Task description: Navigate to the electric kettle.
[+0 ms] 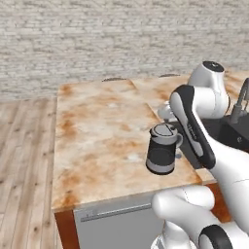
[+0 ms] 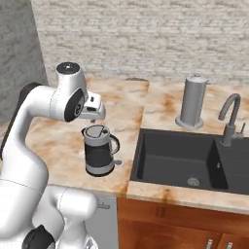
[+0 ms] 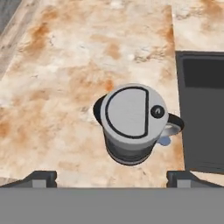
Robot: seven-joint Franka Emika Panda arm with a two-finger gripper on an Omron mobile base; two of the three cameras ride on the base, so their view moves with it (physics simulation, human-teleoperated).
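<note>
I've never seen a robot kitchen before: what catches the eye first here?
A small dark electric kettle with a grey lid stands upright on the marble counter, just left of a black sink. The big white robot arm bends right over it, its hand looking straight down.

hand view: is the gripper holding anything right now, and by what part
Nothing is held. The gripper is open, its fingertips spread wide above the electric kettle, which stands on the counter untouched.

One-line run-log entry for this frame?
nav: at counter | electric kettle: upright, lid shut, left of sink | gripper: above kettle, open
</note>
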